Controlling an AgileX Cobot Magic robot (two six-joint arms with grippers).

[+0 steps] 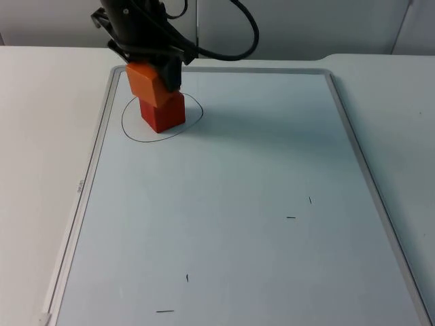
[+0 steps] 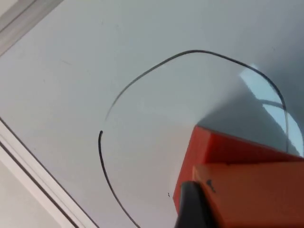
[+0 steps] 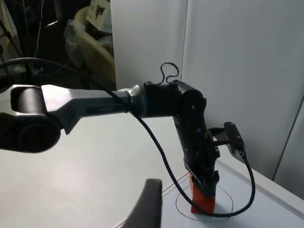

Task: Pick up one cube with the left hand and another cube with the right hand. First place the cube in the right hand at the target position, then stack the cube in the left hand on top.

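Note:
A red cube (image 1: 163,113) stands inside a hand-drawn black circle (image 1: 129,129) at the far left of the whiteboard. An orange cube (image 1: 144,80) is right on top of it, shifted a little to the back left, and my left gripper (image 1: 155,73) is shut on it. The left wrist view shows the orange cube (image 2: 256,194) over the red cube (image 2: 223,147), with part of the circle (image 2: 142,78) around them. I cannot tell whether the two cubes touch. My right gripper (image 3: 149,206) waits off the board, facing the left arm and the red cube (image 3: 203,204).
The whiteboard has a grey metal frame (image 1: 95,149) on the white table. Short pen marks (image 1: 291,217) dot its right side, and more pen marks (image 1: 165,312) lie near the front. The grey partition wall stands just behind the board.

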